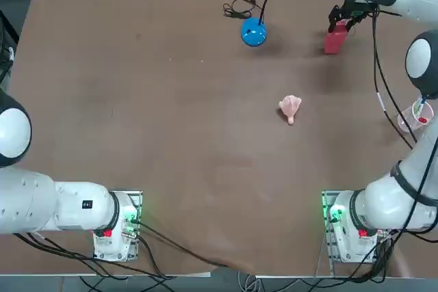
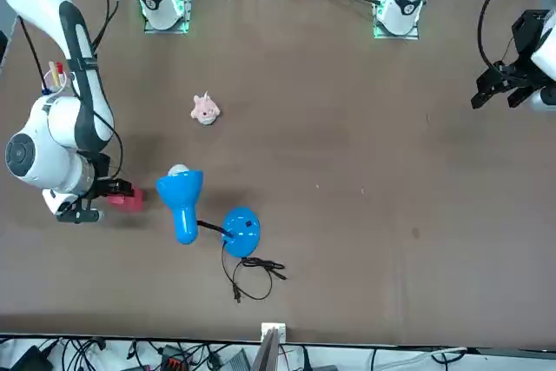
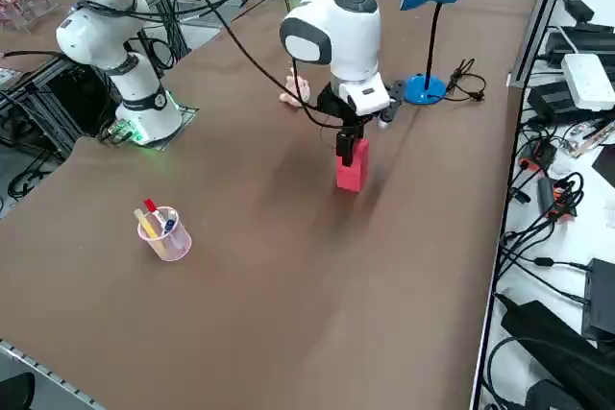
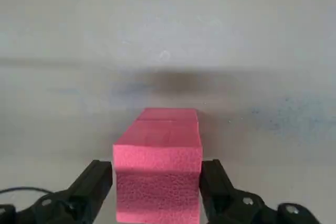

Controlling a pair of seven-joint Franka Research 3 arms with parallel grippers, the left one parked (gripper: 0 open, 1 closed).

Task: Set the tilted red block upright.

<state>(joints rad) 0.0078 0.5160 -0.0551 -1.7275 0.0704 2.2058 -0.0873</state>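
The red block (image 1: 335, 40) stands at the table's far right, close to the far edge, and looks upright on the brown table (image 3: 288, 266) in the right side view (image 3: 352, 168). My right gripper (image 3: 346, 144) comes down onto its upper part. In the wrist view the black fingers (image 4: 100, 182) press against both side faces of the pinkish-red block (image 4: 157, 150), so the gripper (image 4: 157, 174) is shut on it. The front view shows the block (image 2: 128, 200) partly behind the wrist.
A blue desk lamp (image 1: 253, 32) with its cable (image 1: 236, 10) stands left of the block along the far edge. A pale pink lumpy toy (image 1: 290, 107) lies nearer the middle. A clear cup with pens (image 1: 416, 115) sits at the right edge.
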